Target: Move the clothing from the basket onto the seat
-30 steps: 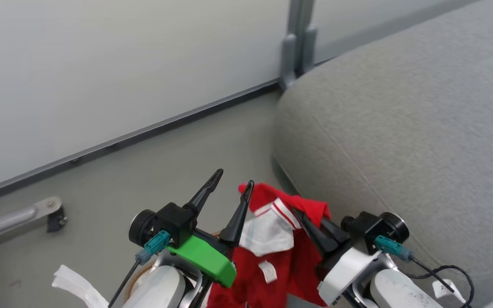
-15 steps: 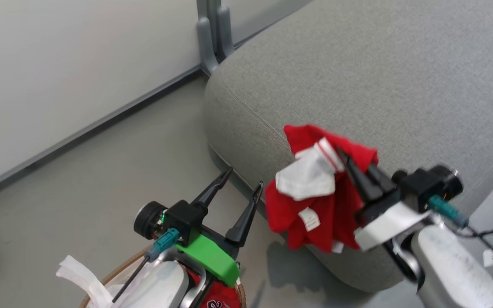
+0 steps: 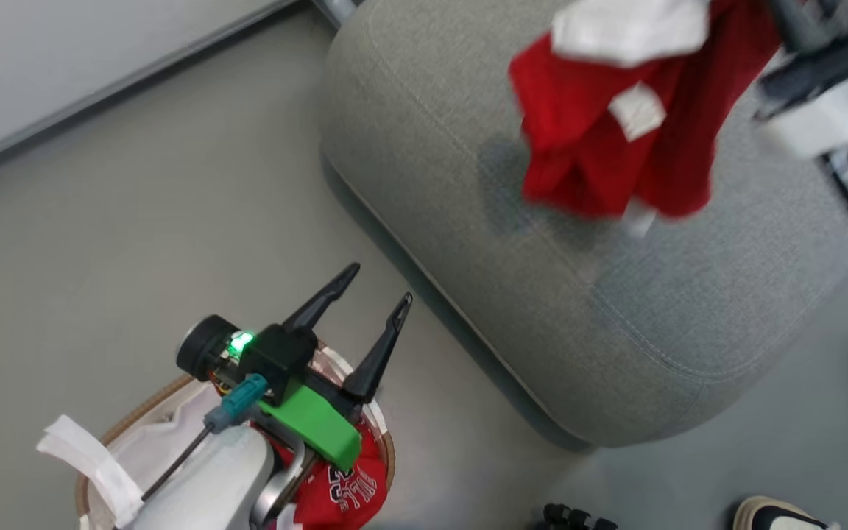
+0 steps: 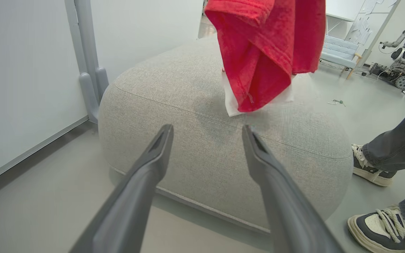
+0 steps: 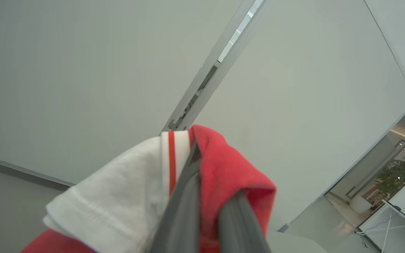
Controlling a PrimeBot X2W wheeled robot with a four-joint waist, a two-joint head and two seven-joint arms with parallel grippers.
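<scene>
The red shirt (image 3: 615,140) is light, limp cloth that sags wherever it is not held, so a pinch on a bunched fold near its white-trimmed edge suits it. The right end effector (image 5: 213,175) is clamped tight on just such a fold, arm raised high so the cloth hangs above the grey seat (image 3: 468,243), seemingly clear of the cushion, though blur makes that hard to judge. The left end effector (image 3: 380,282) hovers empty over the basket (image 3: 137,412), fingers spread wide and pointing towards the seat, with a second red shirt (image 3: 343,486) lying in the basket beneath it.
</scene>
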